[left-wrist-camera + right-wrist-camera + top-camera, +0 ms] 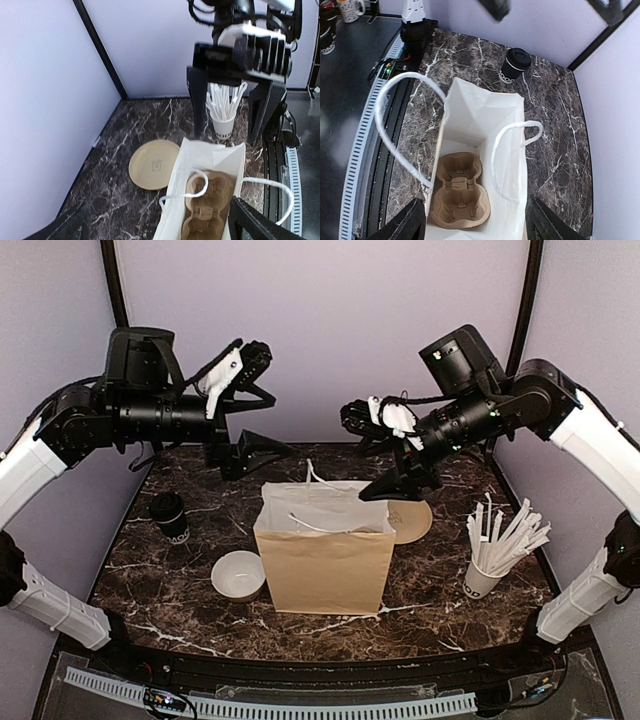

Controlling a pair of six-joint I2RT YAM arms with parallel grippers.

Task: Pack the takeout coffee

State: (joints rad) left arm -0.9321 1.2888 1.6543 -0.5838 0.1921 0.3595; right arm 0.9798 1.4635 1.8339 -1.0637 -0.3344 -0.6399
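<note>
- One takeout coffee (pixel 170 517), black, with one black lid (pixel 518 55) on it, upright at the left side of the table (pixel 150 615). Well apart from the bag, not inside it.
- White lettering on its lower body, too small to read.
- One brown paper bag (pixel 325 555), open-topped, mid-table, with two white handles (pixel 378 107).
- One cardboard cup carrier (pixel 459 192) at the bag's bottom, with two wells.
- One white bowl (pixel 238 575), just left of the bag.
- One white cup (pixel 482 582) right of the bag, with dark print near its base, unreadable.
- White straws (pixel 505 535) bunched in that cup, too overlapped to count.
- One tan round plate (pixel 154 164), flat behind the bag's right corner, with an illegible embossed mark at its centre.
- Two grippers, both raised over the bag:
  - left gripper (pixel 157 212), fingers wide apart, gripping nothing.
  - right gripper (pixel 475 207), fingers spread, nothing clamped.
</note>
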